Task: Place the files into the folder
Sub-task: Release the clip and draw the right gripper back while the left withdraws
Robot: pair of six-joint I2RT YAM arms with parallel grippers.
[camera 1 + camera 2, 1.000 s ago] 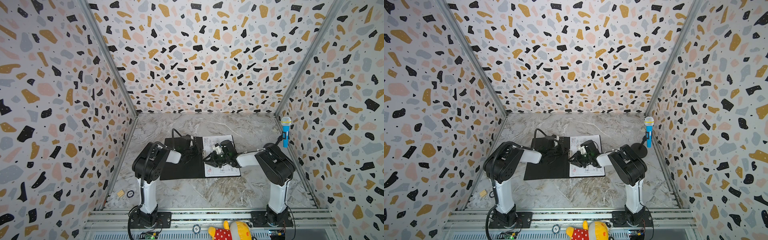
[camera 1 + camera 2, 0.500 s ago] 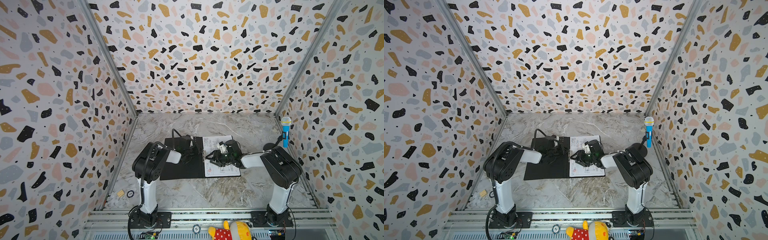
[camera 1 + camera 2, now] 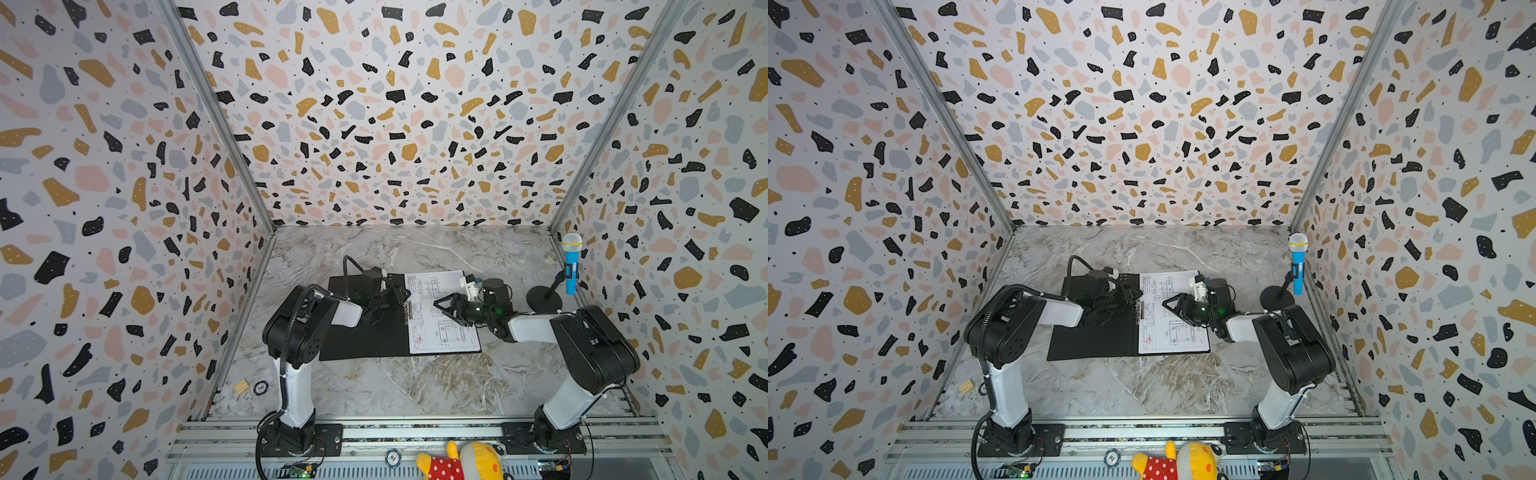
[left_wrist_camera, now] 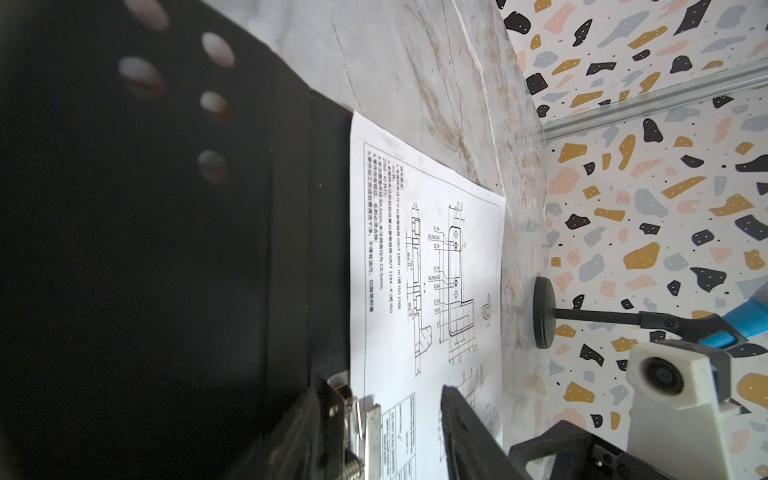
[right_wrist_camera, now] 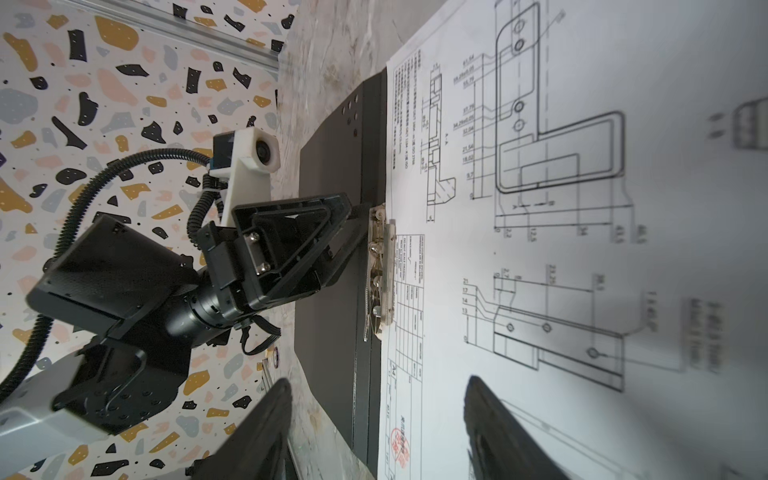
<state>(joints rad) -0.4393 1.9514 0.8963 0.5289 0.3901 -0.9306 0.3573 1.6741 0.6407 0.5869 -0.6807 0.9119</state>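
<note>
**Folder** (image 3: pixel 365 336) (image 3: pixel 1092 340): open flat on the marble table (image 3: pixel 415 386), black inside facing up, at the middle of the scene.

**Metal clip** (image 3: pixel 408 311) (image 5: pixel 382 266): on the folder's spine. Its plate lies over the left edge of the paper.

**Files** (image 3: pixel 438 332) (image 3: pixel 1173 336): on the right half of the folder. The top sheet is white, with technical line drawings and a red stamp near its near edge. How many sheets lie under it cannot be told.

**Left gripper** (image 3: pixel 395 297) (image 4: pixel 380 390): over the folder's left half, tips at the spine. Its claw stands apart, with the clip just beside one finger and nothing clamped.

**Right gripper** (image 3: pixel 440 305) (image 5: pixel 376 380): low over the drawing sheet, pointing left toward the spine. Its claw stands apart and empty.

**Toy microphone** (image 3: pixel 571 266): blue, on a black stand at the far right, well apart from the folder.

**Wooden block** (image 3: pixel 241 386): near left, by the wall.

**Plush toy** (image 3: pixel 457 461): on the near rail.
</note>
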